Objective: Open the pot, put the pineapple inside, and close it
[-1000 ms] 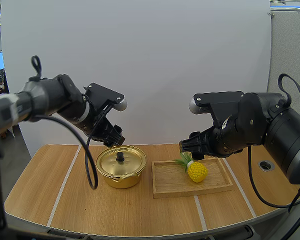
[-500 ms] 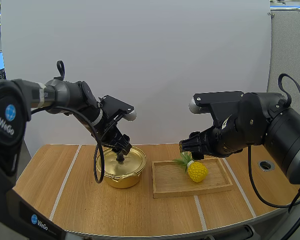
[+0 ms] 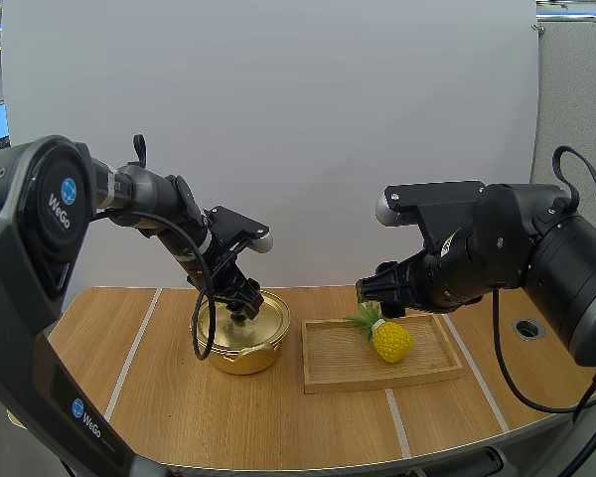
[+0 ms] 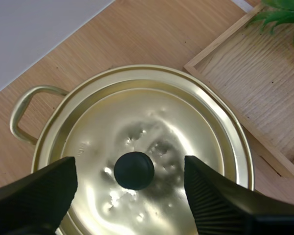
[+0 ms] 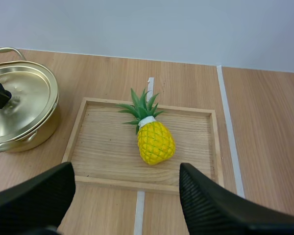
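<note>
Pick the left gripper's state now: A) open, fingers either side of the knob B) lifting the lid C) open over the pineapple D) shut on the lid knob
A: the left gripper stands open, the black knob between its fingers untouched, lid on the pot.

The left arm (image 3: 149, 191) reached in from the left and bent down at the wrist. The left gripper (image 3: 241, 306) pointed down low over the tabletop (image 3: 278, 417), left of centre and toward its back edge. Its fingers (image 4: 39, 196) stood wide apart, ribbed faces turned inward. The right arm (image 3: 536, 248) stretched in from the right. The right gripper (image 3: 377, 291) hung higher, right of centre, and was spread open as well.
</note>
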